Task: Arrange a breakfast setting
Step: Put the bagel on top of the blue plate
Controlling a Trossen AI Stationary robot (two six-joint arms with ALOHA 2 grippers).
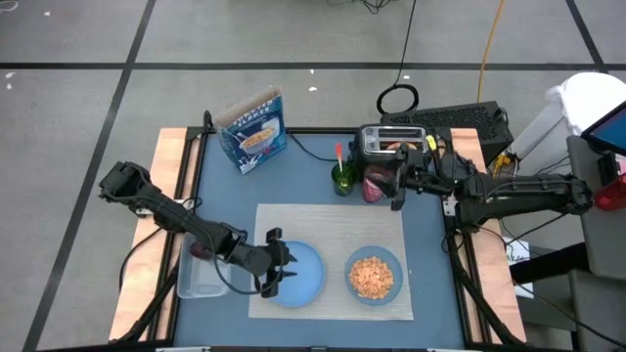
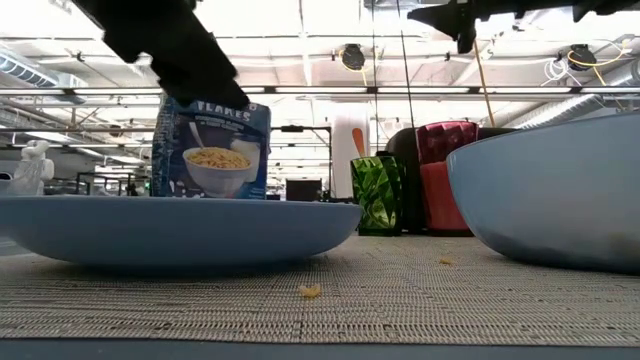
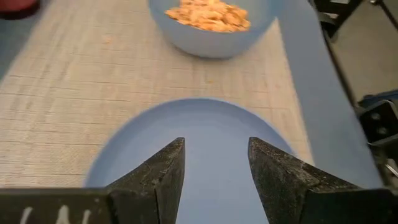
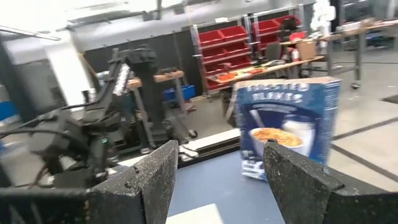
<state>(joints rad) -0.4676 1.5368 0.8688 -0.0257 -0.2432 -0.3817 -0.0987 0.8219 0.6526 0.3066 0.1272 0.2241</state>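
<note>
The beige placemat [image 1: 333, 230] lies mid-table. On it stand the light-blue plate [image 1: 305, 279] and the light-blue bowl [image 1: 374, 276], which is full of cereal. My left gripper [image 1: 278, 264] is open and empty over the plate's left part [image 3: 205, 134]. My right gripper [image 1: 393, 186] is open and empty, high over a red cup [image 1: 375, 188] in front of the black toaster [image 1: 391, 142]. The orange-handled spoon [image 1: 339, 156] stands in a green cup [image 1: 344, 180]. The dark-red fruit [image 1: 199, 251] lies in the clear tub [image 1: 201, 274]. An orange-brown thing [image 1: 396, 147] shows in the toaster's slot.
A blue cereal box [image 1: 252, 129] stands at the far left of the table and also shows in the right wrist view [image 4: 289, 124]. A few cereal crumbs [image 2: 311, 292] lie on the placemat. The toaster's cord runs along the far edge.
</note>
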